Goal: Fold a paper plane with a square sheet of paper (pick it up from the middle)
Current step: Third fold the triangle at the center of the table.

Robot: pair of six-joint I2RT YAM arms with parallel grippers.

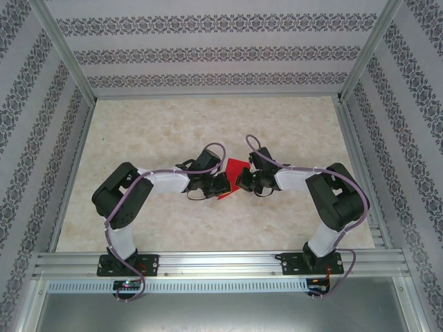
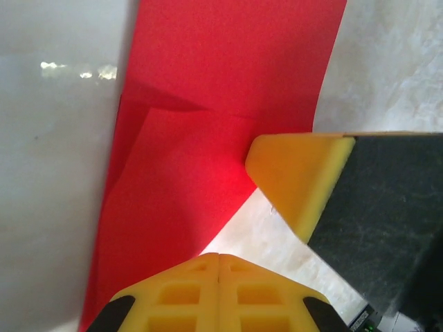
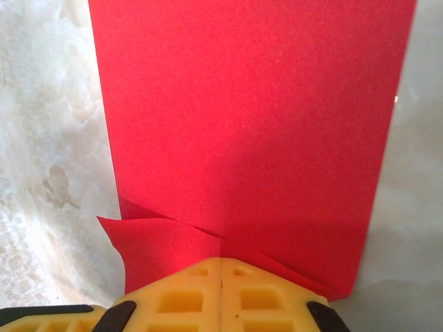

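The square sheet of paper (image 1: 235, 168) lies partly folded, red face up, on the marble table between my two grippers. In the left wrist view the sheet (image 2: 208, 83) shows a diagonal crease and a slanted lower edge. My left gripper (image 2: 219, 256) is shut, with its tip touching that edge. The right gripper's yellow fingertip (image 2: 297, 180) rests on the paper just ahead. In the right wrist view my right gripper (image 3: 221, 261) is shut, its tip on the sheet (image 3: 249, 124) where a small flap lifts at the left. Both grippers (image 1: 225, 185) (image 1: 242, 181) meet at the sheet. A paper plane is out of view.
The beige marble table (image 1: 208, 124) stretches well beyond the paper on every side. Patterned walls enclose it at the back and both sides. An aluminium rail (image 1: 214, 263) with the arm bases runs along the near edge.
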